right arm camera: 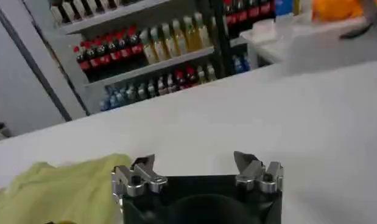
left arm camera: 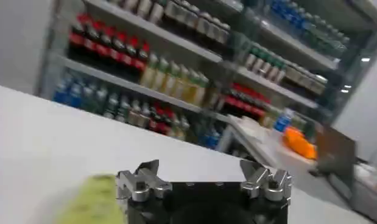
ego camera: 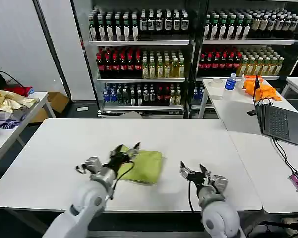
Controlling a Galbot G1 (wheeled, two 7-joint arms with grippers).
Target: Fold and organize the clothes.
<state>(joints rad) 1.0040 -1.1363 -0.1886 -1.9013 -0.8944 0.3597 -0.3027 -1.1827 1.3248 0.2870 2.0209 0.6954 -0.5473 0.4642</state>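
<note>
L claw (ego camera: 130, 151) fingers apart, over near-left edge of tee (ego camera: 145, 166), gripping nothing. R claw (ego camera: 194, 173) apart too, off to tee's right, above bare tabletop (ego camera: 49, 148). Tee lies as compact folded packet mid-tabletop. Step: prob. folding done, tidy/placing left. Next: square up packet w/ R claw.

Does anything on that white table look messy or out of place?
Nothing stands out. The lime T-shirt lies folded into a compact, slightly uneven rectangle on the white table. The left gripper hovers open at the shirt's left edge; the right gripper is open over bare table to its right.
</note>
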